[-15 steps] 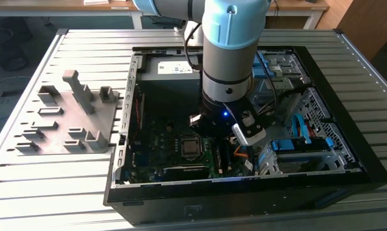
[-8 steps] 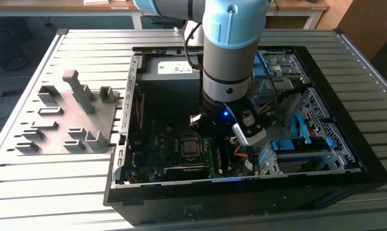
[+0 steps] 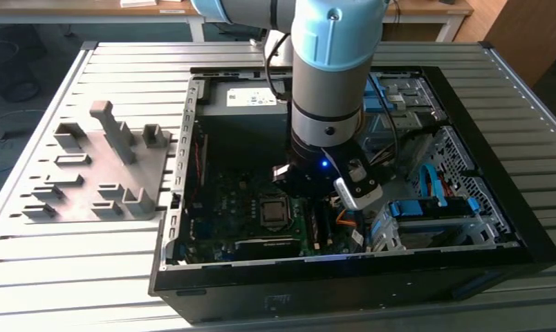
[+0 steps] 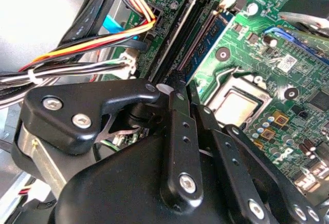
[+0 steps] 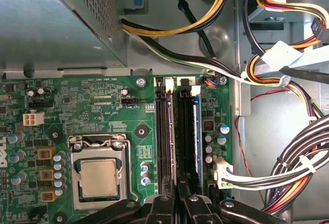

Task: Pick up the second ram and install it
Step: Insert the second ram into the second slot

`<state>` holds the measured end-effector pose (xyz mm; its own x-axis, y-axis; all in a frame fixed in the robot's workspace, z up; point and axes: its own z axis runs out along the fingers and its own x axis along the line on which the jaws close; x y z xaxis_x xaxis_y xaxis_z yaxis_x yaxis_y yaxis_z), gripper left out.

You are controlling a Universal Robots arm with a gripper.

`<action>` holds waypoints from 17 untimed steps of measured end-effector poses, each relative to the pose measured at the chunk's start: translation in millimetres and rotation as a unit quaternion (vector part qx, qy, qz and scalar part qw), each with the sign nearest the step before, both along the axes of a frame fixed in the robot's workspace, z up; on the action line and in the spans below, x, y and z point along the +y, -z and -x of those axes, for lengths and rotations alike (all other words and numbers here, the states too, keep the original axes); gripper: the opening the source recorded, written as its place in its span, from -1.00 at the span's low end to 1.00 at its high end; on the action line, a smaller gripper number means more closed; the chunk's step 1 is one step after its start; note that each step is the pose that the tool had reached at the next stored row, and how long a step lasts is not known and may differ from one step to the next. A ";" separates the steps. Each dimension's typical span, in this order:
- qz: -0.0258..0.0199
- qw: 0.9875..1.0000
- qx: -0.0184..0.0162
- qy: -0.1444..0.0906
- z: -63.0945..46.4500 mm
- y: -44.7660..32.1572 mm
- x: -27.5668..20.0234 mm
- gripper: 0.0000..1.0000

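A: Black gripper [image 5: 177, 199] sits low inside the open case [image 3: 352, 273], over the near end of the slots [image 5: 164, 131]. Fingers?

B: Drawn together. In both wrist views the two fingertips [image 4: 178, 80] meet with barely a seam between them, and I see nothing clamped there.

A: Ram?

B: Two blue-green rams stand on edge, seated in the bank, one on the cable side and one nearer the CPU. I cannot tell from these views which is the first and which the second. They run the full slot length, parallel to their black neighbours.

A: Gripper against either?

B: Tips are right over that end of the bank, just beside or on a ram's end. Contact is hidden under the fingers, so I cannot tell.

A: Rest of the board?

B: Green board [image 5: 92, 100], with the CPU [image 5: 97, 178] under its metal frame, near the slots on the side away from the cables. White latch tabs show at the far ends of the slots. Bundled cables [image 5: 288, 167], black, yellow, red and white, lie past the ram side, tied with white straps. Perforated metal box [image 5: 61, 18] sits beyond the board.

A: Exterior view?

B: Arm [image 3: 329, 69], pale blue and silver, comes straight down into the middle of the case. Case lies flat on a slatted metal table [image 3: 75, 277]. Grey holder tray [image 3: 103, 166] sits on the table at the exterior view's left, just beside the case, well apart from the gripper. Its blocks stand upright.
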<state>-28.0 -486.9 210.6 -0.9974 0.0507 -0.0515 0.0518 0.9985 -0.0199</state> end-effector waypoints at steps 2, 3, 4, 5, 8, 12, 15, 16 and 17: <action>0.000 1.000 0.000 0.000 0.1 1.8 -0.1 -0.73; 0.000 1.000 0.000 0.000 0.0 1.9 0.0 -0.73; 0.000 1.000 0.000 0.000 0.0 2.0 0.0 -0.73; 0.000 1.000 0.000 0.000 0.0 1.8 0.1 -0.73; -0.001 1.000 0.000 0.000 -0.1 -0.5 0.2 -0.73; -0.001 1.000 0.000 0.000 0.0 -2.0 -0.1 -0.73; -0.006 1.000 0.000 0.000 0.0 -2.3 -0.3 -0.73; -0.007 1.000 0.000 0.000 0.0 -2.2 -0.3 -0.73; -0.008 1.000 0.000 0.000 0.0 -1.9 -0.3 -0.73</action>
<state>-28.0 -487.2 212.5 -0.9974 0.0516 -0.0507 0.0518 0.9986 -0.0044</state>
